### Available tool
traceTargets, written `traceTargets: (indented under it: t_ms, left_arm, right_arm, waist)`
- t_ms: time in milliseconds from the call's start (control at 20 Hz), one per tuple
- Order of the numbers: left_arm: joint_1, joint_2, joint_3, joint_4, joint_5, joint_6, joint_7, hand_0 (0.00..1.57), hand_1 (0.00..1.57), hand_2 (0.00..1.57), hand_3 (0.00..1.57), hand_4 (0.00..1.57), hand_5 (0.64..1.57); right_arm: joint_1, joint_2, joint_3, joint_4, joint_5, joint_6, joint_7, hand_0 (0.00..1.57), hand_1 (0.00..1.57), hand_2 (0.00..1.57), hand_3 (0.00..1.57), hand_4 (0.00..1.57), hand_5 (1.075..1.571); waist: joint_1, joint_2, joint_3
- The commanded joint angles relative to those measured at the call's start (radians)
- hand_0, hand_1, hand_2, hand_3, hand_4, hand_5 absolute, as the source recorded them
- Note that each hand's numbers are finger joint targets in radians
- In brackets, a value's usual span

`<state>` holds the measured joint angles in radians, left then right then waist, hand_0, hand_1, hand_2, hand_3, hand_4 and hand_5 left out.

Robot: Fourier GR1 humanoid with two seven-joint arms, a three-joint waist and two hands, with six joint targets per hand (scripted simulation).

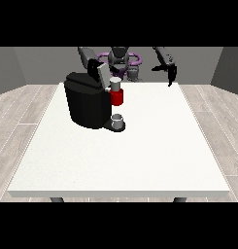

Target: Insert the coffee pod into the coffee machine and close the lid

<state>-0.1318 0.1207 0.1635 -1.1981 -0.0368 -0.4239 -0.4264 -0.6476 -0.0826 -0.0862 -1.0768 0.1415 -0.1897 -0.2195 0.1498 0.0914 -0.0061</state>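
Note:
The black coffee machine [86, 104] stands on the left half of the white table [140, 155]. Its grey lid [102, 74] is raised and tilted upward. A small grey coffee pod [115, 84] sits on top of the red pod holder [117, 98] at the machine's front. The hand at the view's left [93, 64] is just behind the top of the lid, touching or nearly touching it. The hand at the view's right [170, 73] hangs above the table's far right edge with fingers pointing down, holding nothing.
A grey cup [118, 121] stands on the machine's base under the red holder. The table's edges drop off to a wooden floor on all sides.

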Motion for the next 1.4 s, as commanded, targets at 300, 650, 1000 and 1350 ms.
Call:
traceTargets:
  t_ms: [300,650,1000,1350]
  left_arm:
    - [-0.051,0.047,0.024,0.076,0.032,-0.057,-0.011,0.0,0.0,0.0,0.0,0.37,1.571]
    - [-0.111,0.037,0.017,0.092,0.04,-0.057,-0.014,0.0,0.0,0.0,0.0,0.38,1.571]
    - [-0.133,0.034,0.01,0.134,0.02,-0.051,-0.064,0.0,0.0,0.0,0.0,0.37,1.571]
    - [-0.111,0.03,0.02,0.178,0.021,-0.044,-0.091,0.0,0.0,0.0,0.0,0.39,1.571]
  right_arm:
    - [-0.114,0.048,0.106,0.028,0.094,-0.036,0.094,0.0,0.0,0.0,0.0,0.42,1.571]
    - [-0.209,0.04,0.106,0.047,0.14,-0.099,0.088,0.0,0.0,0.0,0.0,0.37,1.571]
    - [-0.193,0.062,0.157,-0.061,0.166,-0.109,0.136,0.0,0.0,0.0,0.0,0.38,1.571]
    - [-0.125,0.074,0.234,-0.138,0.142,0.011,0.153,0.0,0.0,0.0,0.0,0.47,1.571]
  waist:
    - [0.04,0.015,0.0056]
    - [0.085,0.087,0.0059]
    - [0.099,0.105,0.0056]
    - [0.069,0.06,0.0056]
